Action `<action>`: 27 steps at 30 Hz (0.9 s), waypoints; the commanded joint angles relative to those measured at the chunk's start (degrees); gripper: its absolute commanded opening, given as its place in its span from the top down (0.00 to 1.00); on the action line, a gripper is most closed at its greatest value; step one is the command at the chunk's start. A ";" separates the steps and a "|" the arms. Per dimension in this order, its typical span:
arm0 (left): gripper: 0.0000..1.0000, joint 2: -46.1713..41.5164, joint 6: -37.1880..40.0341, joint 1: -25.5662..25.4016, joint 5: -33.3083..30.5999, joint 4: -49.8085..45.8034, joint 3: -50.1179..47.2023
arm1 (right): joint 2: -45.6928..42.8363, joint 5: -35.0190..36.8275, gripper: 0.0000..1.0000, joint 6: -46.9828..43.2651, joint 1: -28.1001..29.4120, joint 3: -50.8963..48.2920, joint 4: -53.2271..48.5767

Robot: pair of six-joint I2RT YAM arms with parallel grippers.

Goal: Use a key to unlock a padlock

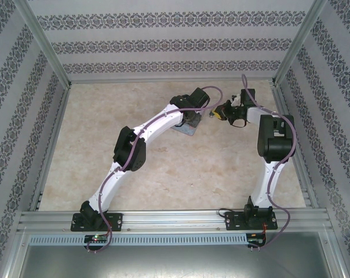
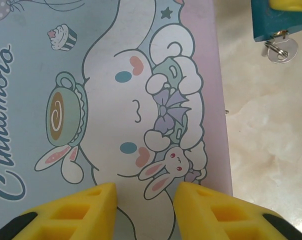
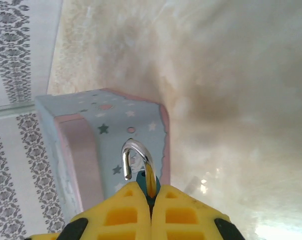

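Hold the padlock (image 2: 267, 22) firm in the right gripper (image 3: 152, 200), clamped on its body at upper right of the left wrist view, with the key (image 2: 281, 49) seated in its lower end. Bring the left gripper (image 2: 145, 191), parted and empty above the tin (image 2: 91, 100) at bottom centre, across the bench (image 2: 271, 150) to that key. Pinch the flat head squarely, then twist gently without dragging the lock. Cannot tell whether the shackle (image 3: 149, 170) is free.

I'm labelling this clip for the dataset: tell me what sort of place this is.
Probably a lab robot cell: patterned wall panels on an aluminium frame enclose a marble-look tabletop, and the left arm and right arm are bolted to the front rail.
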 commanded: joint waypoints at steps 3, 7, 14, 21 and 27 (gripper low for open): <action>0.61 9.92 2.75 0.87 2.96 -20.87 -7.65 | -1.38 1.34 1.00 -1.88 -0.06 -2.79 0.24; 0.60 8.21 2.54 0.87 3.79 -19.66 -8.64 | -5.71 2.32 1.00 -2.15 0.01 -7.37 0.23; 0.44 3.96 1.77 0.87 6.02 -18.55 -8.36 | -15.13 5.90 1.00 -1.34 1.06 -22.15 2.66; 0.33 -2.31 0.59 0.96 7.95 -17.40 -8.49 | -23.33 9.29 0.78 -1.33 1.16 -31.17 1.71; 0.22 -10.82 -1.26 1.13 8.43 -14.27 -11.53 | -31.48 10.20 0.52 -0.36 0.90 -34.98 0.13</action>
